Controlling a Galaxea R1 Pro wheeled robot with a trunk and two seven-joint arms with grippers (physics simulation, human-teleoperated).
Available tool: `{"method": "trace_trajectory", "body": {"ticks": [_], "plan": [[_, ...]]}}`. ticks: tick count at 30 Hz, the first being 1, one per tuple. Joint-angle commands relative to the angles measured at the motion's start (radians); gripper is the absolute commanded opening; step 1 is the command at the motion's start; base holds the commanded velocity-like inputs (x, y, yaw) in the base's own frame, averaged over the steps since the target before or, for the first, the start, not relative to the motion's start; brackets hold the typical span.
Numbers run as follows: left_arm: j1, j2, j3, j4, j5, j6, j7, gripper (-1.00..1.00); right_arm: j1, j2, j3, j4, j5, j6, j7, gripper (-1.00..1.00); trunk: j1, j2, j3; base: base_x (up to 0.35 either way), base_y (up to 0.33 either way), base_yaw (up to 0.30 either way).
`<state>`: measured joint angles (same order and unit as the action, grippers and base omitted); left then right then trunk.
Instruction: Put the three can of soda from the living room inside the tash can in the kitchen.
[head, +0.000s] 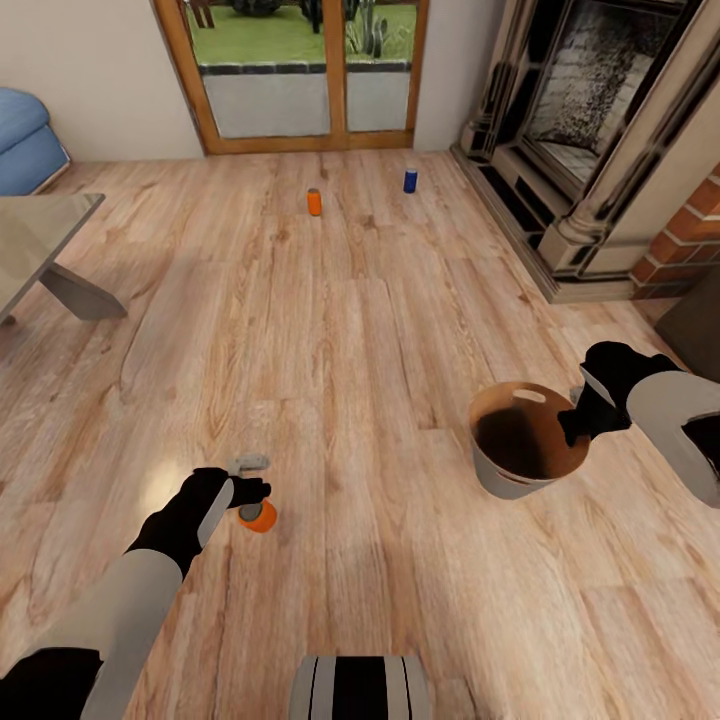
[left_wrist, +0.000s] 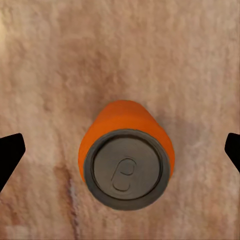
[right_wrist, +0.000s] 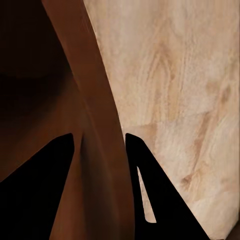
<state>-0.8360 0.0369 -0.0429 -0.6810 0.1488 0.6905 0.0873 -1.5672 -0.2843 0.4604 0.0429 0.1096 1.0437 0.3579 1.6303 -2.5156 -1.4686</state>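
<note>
In the living room, the left claw (head: 252, 478) hangs directly over an upright orange soda can (head: 258, 516) standing on the wood plank floor (head: 340, 330). From the left wrist camera the can (left_wrist: 125, 159) is seen from straight above, its grey pull-tab lid facing the lens, with the two dark fingertips (left_wrist: 10, 152) spread wide on either side and well clear of its wall. Nothing is gripped yet.

The right claw (head: 578, 418) is closed on the right-hand rim of the trash can (head: 515, 478); the right wrist view shows one finger (right_wrist: 150, 195) outside and one inside the thin brown wall (right_wrist: 95, 150), so the bin is held, seemingly just off the floor.

Two more cans stand farther off near the glass doors (head: 300, 70): a second orange can (head: 314, 202) and a blue can (head: 410, 180), apart from each other.

The near can is likely light, stiff and smooth-sided, so it could slip or tip if nudged off-centre. The sensible hold is across the middle of its cylindrical wall, fingers squarely opposite each other, below the lid.
</note>
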Motion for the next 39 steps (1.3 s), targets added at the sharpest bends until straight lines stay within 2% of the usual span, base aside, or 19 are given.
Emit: {"method": "trace_trajectory", "body": {"ticks": [1, 9, 17, 21, 31, 32, 39], "plan": [[0.0, 0.0, 0.0, 0.001, 0.0, 0.0, 0.0, 1.0, -0.002, 0.001, -0.018, 0.0, -0.021, 0.003, 0.001, -1.0, 0.0, 0.0, -0.005, 0.0, 0.0, 0.0], [0.0, 0.0, 0.0, 0.007, 0.0, 0.0, 0.0, 1.0, -0.006, 0.006, -0.01, 0.0, -0.021, 0.003, 0.001, -1.0, 0.004, -0.002, -0.045, 0.0, 0.0, 0.0], [0.0, 0.0, 0.0, 0.0, 0.0, 0.0, 0.0, 1.0, -0.012, 0.007, -0.004, 0.001, -0.021, 0.003, 0.001, -1.0, 0.004, -0.002, -0.056, 0.0, 0.0, 0.0], [0.0, 0.0, 0.0, 0.001, 0.0, 0.0, 0.0, 1.0, -0.013, 0.008, 0.011, 0.001, -0.021, 0.003, 0.001, -1.0, 0.006, -0.003, -0.077, 0.0, 0.0, 0.0], [0.0, -0.001, 0.0, -0.002, 0.001, -0.001, 0.0, 1.0, -0.013, 0.008, 0.018, 0.002, -0.021, 0.003, 0.001, -1.0, 0.006, -0.003, -0.084, 0.0, 0.0, 0.0], [0.001, -0.001, 0.0, -0.002, 0.001, -0.002, -0.001, -1.0, -0.013, 0.008, 0.019, 0.002, -0.021, 0.003, 0.001, -1.0, 0.006, -0.003, -0.084, 0.0, 0.0, 0.0], [0.001, 0.0, -0.001, 0.001, 0.0, 0.0, -0.017, -1.0, -0.013, 0.019, 0.021, 0.002, -0.021, 0.003, 0.001, -1.0, 0.006, -0.003, -0.085, 0.0, 0.0, 0.0]]}}
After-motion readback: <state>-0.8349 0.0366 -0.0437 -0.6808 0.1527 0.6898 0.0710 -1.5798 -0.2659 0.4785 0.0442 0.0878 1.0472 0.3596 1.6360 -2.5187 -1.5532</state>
